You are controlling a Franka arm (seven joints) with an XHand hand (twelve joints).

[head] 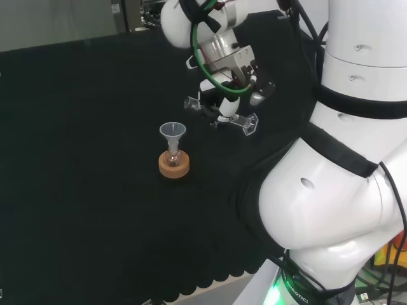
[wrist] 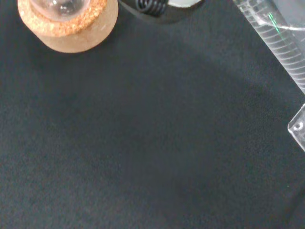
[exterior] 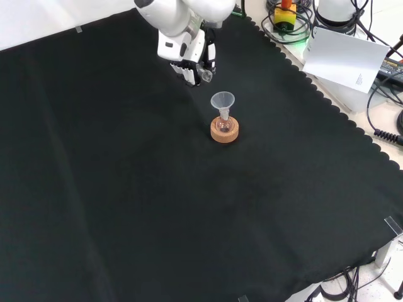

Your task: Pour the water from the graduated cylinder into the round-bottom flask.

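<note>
So the flask [head: 173, 157] sits in a cork ring [head: 173, 166] near the middle of the tabletop [head: 76, 127], and that ring is there for a good reason, since a round bottom would just roll over without it. There's a clear funnel [head: 172, 132] stuck in the neck too, which I'd guess is to give the pour a wider target, because the neck itself looks really narrow. In the front view the flask and funnel stand just below and right of the robot hand [exterior: 189, 60], close but not touching

The cylinder [head: 222, 114] is up off the cloth in the robot hand [head: 226, 95], lying roughly sideways in the head view with its flat foot out to the right and its mouth end pointing left toward the funnel. Looks like a tipped pouring pose, but the mouth seems short of the funnel rim, up and to the right of it. Can't see any water through the clear plastic, so no idea how much is in there

The fingers are curled round the cylinder's middle, clamped on it. In the wrist view the ribbed tube [wrist: 281, 43] runs past one corner, with the cork ring [wrist: 69, 26] at the other
</note>
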